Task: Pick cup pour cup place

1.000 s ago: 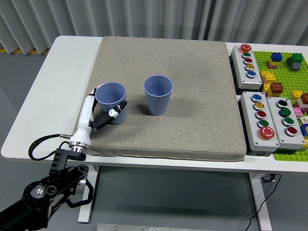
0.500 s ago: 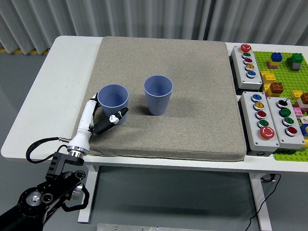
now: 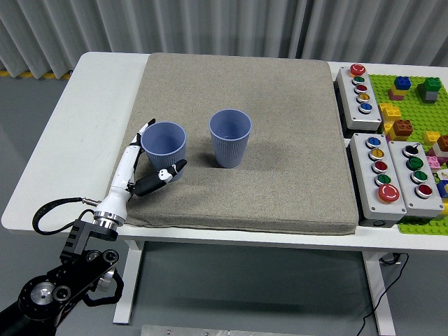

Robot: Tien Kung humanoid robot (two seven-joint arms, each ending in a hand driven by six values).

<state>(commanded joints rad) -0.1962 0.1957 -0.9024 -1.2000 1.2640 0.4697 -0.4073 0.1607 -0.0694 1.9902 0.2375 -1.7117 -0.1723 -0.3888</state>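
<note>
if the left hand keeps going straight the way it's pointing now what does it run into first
Most likely the nearer blue cup. The left hand points up and slightly right, its open fingers already flanking that cup. Depth is hard to judge from this single view.

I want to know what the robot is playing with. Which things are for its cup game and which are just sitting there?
For the job:
- left cup, upright on the mat, the left hand beside it
- right cup, upright
- grey mat under both cups

Just lying about:
- button boxes to the right
- green plate with toy bricks at the right edge
</note>
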